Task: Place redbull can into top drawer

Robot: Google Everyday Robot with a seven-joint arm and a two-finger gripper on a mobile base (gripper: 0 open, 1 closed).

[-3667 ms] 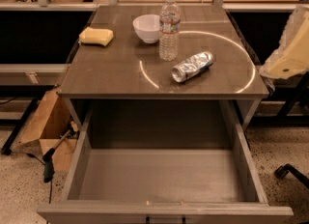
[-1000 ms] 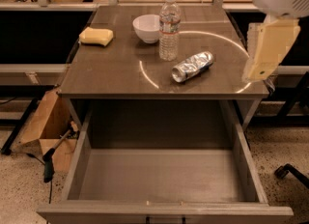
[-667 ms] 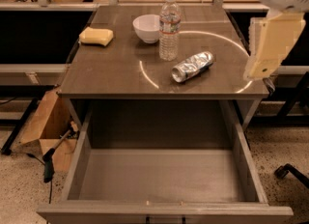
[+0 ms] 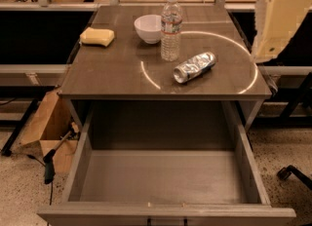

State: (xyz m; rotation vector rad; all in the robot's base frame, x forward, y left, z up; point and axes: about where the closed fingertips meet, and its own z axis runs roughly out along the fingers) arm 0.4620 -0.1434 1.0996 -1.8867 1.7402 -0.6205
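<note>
The redbull can (image 4: 194, 67) lies on its side on the tabletop (image 4: 107, 74), right of centre, crinkled and silvery. The top drawer (image 4: 161, 176) is pulled fully out below the table's front edge, and its flat grey bottom holds nothing. Its dark handle (image 4: 166, 221) shows at the bottom edge. My gripper (image 4: 280, 23), a cream-coloured part of the arm, hangs at the upper right, above and to the right of the table's right edge. It is apart from the can and holds nothing that I can see.
A clear water bottle (image 4: 171, 28) stands just behind the can. A white bowl (image 4: 148, 28) and a yellow sponge (image 4: 97, 36) sit at the back. A cardboard box (image 4: 46, 135) and a tool lie on the floor at the left. A chair base (image 4: 295, 174) is at the right.
The cream arm part has moved up and slightly right, farther from the table's right edge. The can, bottle and drawer have not moved.
</note>
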